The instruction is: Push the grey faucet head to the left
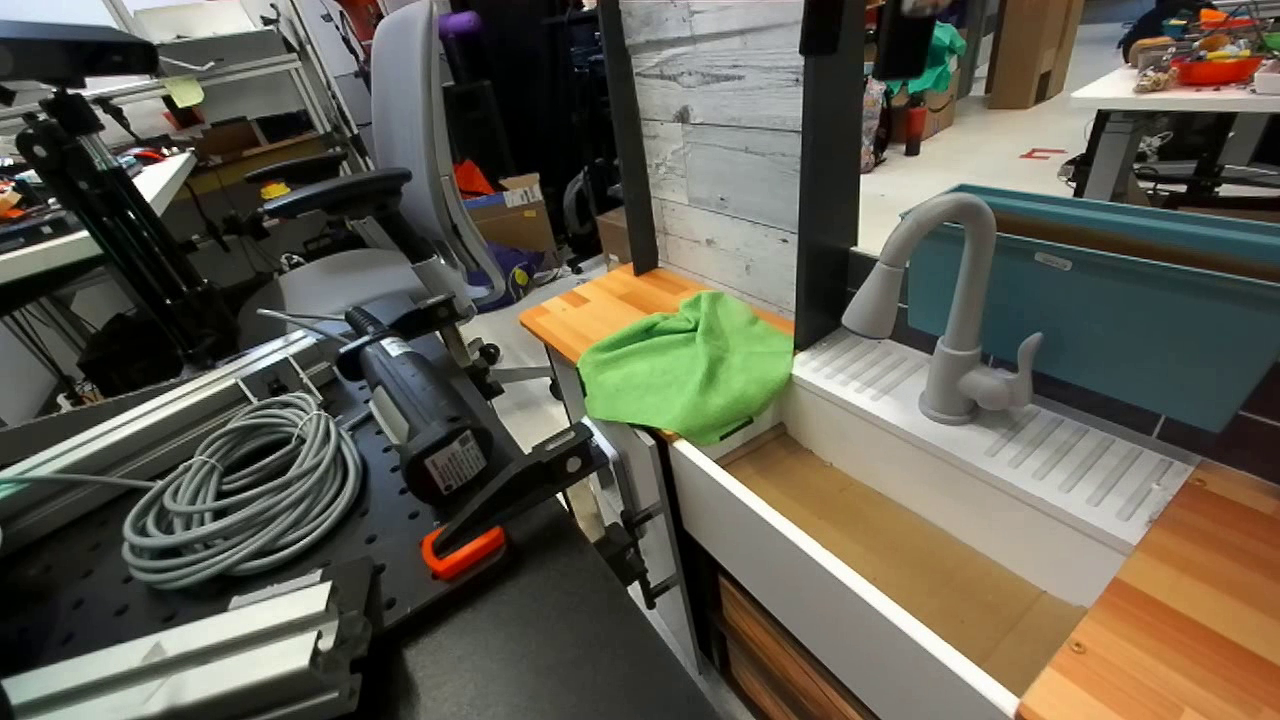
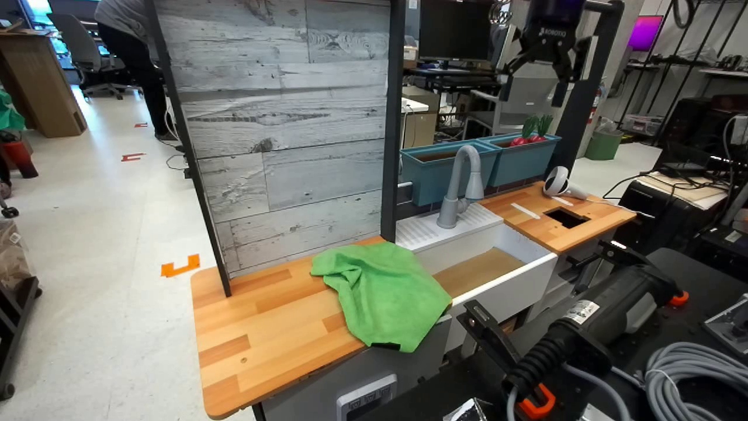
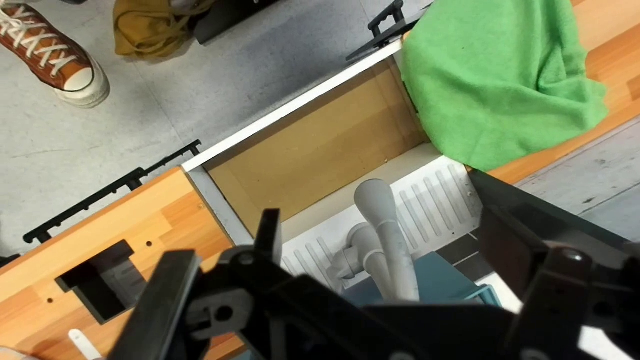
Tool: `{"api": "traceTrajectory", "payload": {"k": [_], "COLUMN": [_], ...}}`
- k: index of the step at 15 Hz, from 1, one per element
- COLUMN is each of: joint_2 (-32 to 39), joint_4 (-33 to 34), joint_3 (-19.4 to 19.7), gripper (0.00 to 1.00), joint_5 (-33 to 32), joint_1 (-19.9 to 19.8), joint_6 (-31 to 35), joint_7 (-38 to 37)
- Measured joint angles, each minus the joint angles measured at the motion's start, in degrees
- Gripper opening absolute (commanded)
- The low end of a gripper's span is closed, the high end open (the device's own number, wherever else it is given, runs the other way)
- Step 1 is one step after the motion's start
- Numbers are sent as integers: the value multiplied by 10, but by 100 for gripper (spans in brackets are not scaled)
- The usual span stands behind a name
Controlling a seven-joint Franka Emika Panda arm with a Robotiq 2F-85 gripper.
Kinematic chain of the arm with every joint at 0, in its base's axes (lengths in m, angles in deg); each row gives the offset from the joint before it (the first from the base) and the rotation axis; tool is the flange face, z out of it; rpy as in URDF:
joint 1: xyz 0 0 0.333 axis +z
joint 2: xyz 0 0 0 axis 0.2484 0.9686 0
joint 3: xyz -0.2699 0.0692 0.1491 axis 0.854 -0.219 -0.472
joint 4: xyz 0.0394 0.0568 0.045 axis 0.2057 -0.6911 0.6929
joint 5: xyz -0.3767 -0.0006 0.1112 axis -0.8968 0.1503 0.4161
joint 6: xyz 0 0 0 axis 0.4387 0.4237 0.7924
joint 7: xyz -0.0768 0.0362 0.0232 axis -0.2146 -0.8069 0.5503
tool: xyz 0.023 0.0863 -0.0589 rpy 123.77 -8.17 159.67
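Note:
The grey faucet head (image 1: pixel 975 265) is a tall arched spout on a round base with a side lever, standing on the white ribbed ledge behind the sink. It also shows in an exterior view (image 2: pixel 453 190). In the wrist view the spout (image 3: pixel 377 202) runs from bottom centre up to the basin's back edge, its arch top partly hidden by the gripper. My gripper (image 2: pixel 532 90) is open and empty, above the faucet and apart from it. In the wrist view its widely parted fingers (image 3: pixel 387 237) have the spout between them in the picture. Only its dark fingertips (image 1: pixel 862 35) show at an exterior view's top edge.
A dark upright post (image 2: pixel 392 117) and wood-look panel (image 2: pixel 280 117) stand beside the faucet. Teal planters (image 1: pixel 1100 320) are behind it. A green cloth (image 2: pixel 383 292) lies on the counter beside the white sink (image 1: pixel 850 590). A black power tool (image 1: pixel 420 410) is in front.

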State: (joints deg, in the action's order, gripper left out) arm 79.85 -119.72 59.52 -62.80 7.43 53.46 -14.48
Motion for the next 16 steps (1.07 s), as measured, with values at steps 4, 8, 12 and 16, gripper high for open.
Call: {"api": "traceTrajectory", "payload": {"k": [4,8,12,16], "joint_2": [75,138,188,220], "joint_4": [48,92,130,161], "joint_3": [0,0,0,-4], "gripper": [100,100,100,75], "joint_5": [0,-2,-4,-4], "joint_1": [0,0,2,3], "joint_6": [16,32,37,38], "joint_7": [-2,-12,-20,-25]}}
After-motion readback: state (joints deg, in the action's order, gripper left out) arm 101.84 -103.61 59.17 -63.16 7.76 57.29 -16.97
